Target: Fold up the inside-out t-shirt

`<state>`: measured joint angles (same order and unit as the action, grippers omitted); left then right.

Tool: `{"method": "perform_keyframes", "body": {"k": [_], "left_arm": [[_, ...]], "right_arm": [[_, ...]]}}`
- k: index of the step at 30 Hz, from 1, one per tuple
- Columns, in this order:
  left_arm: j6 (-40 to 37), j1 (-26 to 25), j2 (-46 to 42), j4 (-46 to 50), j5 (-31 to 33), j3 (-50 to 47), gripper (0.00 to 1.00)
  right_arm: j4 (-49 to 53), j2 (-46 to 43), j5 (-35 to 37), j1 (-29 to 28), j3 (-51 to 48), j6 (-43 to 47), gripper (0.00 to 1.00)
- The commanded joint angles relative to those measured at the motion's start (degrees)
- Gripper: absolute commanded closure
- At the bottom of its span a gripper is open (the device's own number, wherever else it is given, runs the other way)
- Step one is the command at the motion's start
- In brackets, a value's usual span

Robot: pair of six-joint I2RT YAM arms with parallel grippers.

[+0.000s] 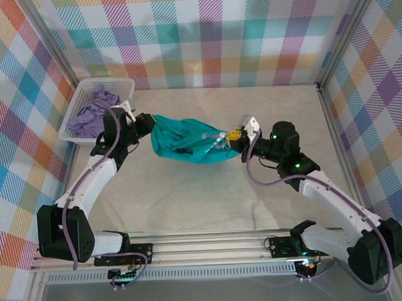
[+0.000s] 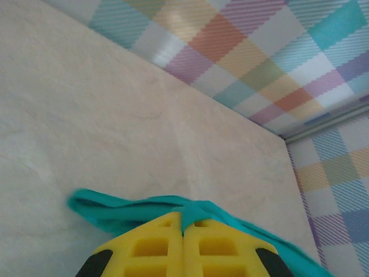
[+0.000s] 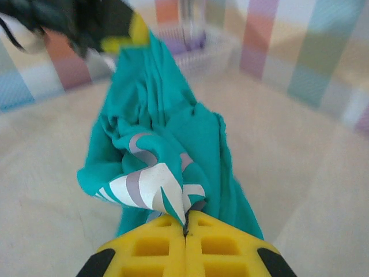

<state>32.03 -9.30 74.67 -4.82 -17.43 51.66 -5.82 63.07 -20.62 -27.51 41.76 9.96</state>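
Note:
The inside-out t-shirt (image 1: 186, 146) is a teal bundle stretched between both arms over the middle of the table. My left gripper (image 1: 149, 120) is shut on its left end; in the left wrist view a teal fold (image 2: 190, 210) is pinched between the yellow fingers (image 2: 147, 248). My right gripper (image 1: 237, 137) is shut on its right end. In the right wrist view the t-shirt (image 3: 173, 133) hangs away from the closed yellow fingers (image 3: 222, 248), with a white and grey printed patch (image 3: 144, 190) at the pinch.
A white basket (image 1: 77, 105) with a pale lavender garment (image 1: 94, 111) stands at the back left, close behind the left gripper. Plaid walls (image 1: 210, 38) enclose the pale table (image 1: 209, 196) on three sides.

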Motion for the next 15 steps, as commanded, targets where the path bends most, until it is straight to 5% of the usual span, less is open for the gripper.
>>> {"method": "perform_keyframes", "body": {"k": [1,7,11,15], "left_arm": [[2.9,-0.02,-2.51,-7.84,-4.0,-3.59,1.0],[2.01,-0.34,-4.83,-7.71,-7.63,-4.86,1.0],[0.65,-1.28,-6.35,-5.46,-8.23,-4.81,1.0],[-1.05,-2.29,-6.99,-2.99,-7.97,-4.23,1.0]], "right_arm": [[3.73,2.47,6.43,-1.05,-1.61,0.16,0.95],[12.12,6.56,17.96,-5.46,-1.6,-5.6,0.73],[14.92,5.84,26.29,-12.93,0.94,0.07,0.6],[8.98,5.39,22.4,-17.43,2.37,4.41,0.45]]}}
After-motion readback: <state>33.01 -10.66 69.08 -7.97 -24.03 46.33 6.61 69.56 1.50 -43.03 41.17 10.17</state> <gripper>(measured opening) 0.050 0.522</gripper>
